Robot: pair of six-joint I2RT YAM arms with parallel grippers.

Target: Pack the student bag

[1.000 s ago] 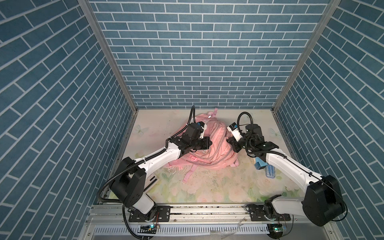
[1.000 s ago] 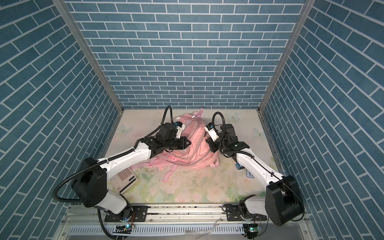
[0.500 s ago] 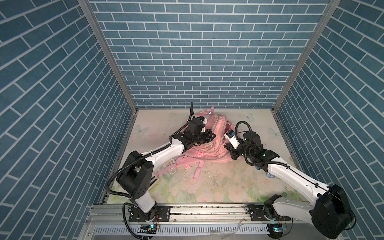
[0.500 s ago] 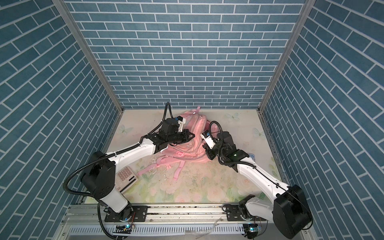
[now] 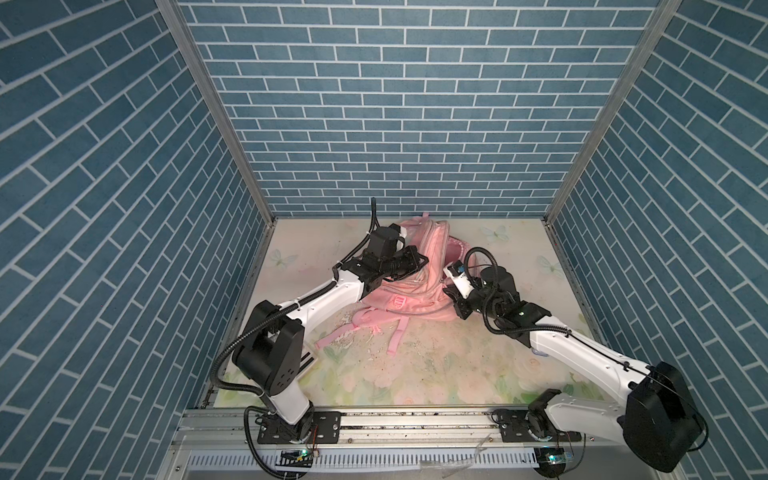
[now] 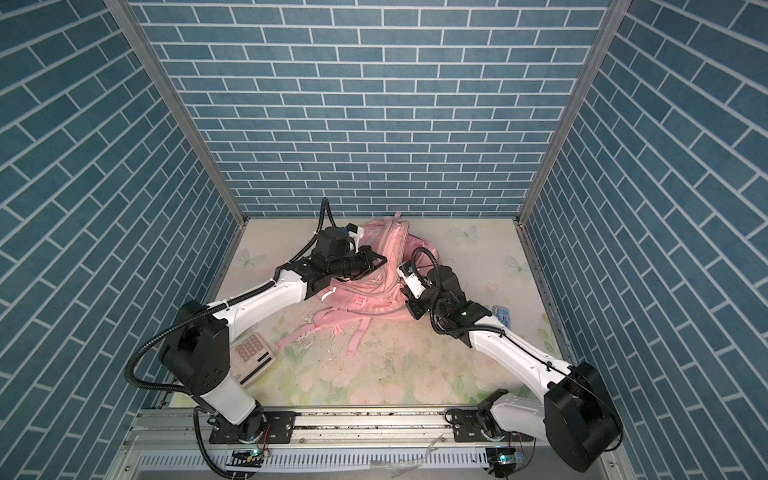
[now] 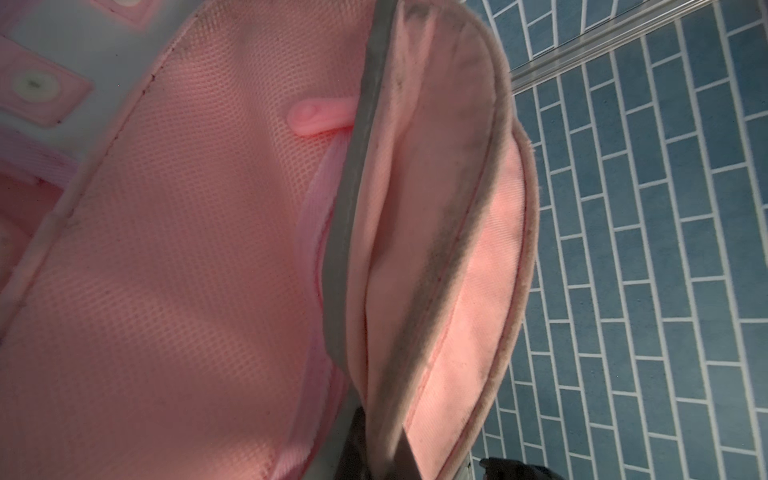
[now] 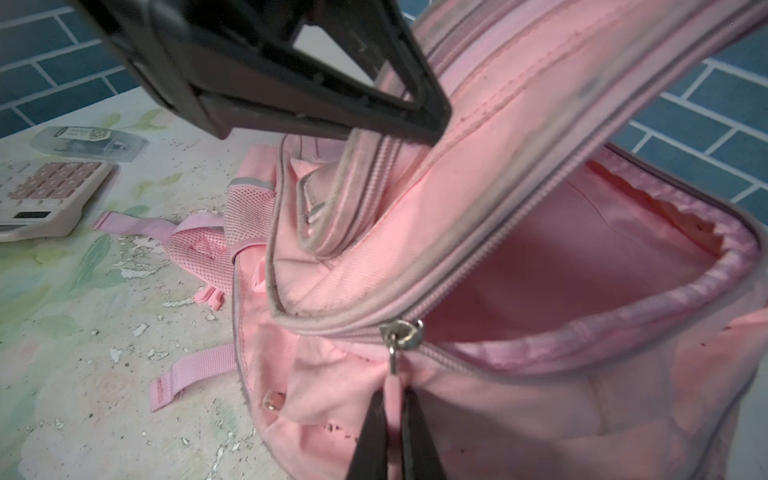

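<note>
Blue brick walls (image 5: 415, 104), floral tabletop (image 5: 415, 374).

Bag (image 5: 415, 297) pink, grey-edged zips; counter (image 5: 436, 370) pale floral print with butterflies; walls (image 5: 395, 124) blue brick pattern; calculator (image 6: 251, 353) cream, pink keys.

Bag mouth: student bag (image 8: 582, 266) gapes wide, lining bare.
Obstacles: left gripper (image 8: 432, 122) on raised flap (image 8: 519, 104), right gripper (image 8: 394, 392) on zip pull (image 8: 393, 361) (both clamped).
Front mat (image 6: 395, 374): open beside calculator (image 6: 251, 353).

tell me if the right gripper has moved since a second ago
Yes. In a top view the right gripper, shut on the zipper pull of the student bag, has come toward the front rail, away from the back wall.
</note>
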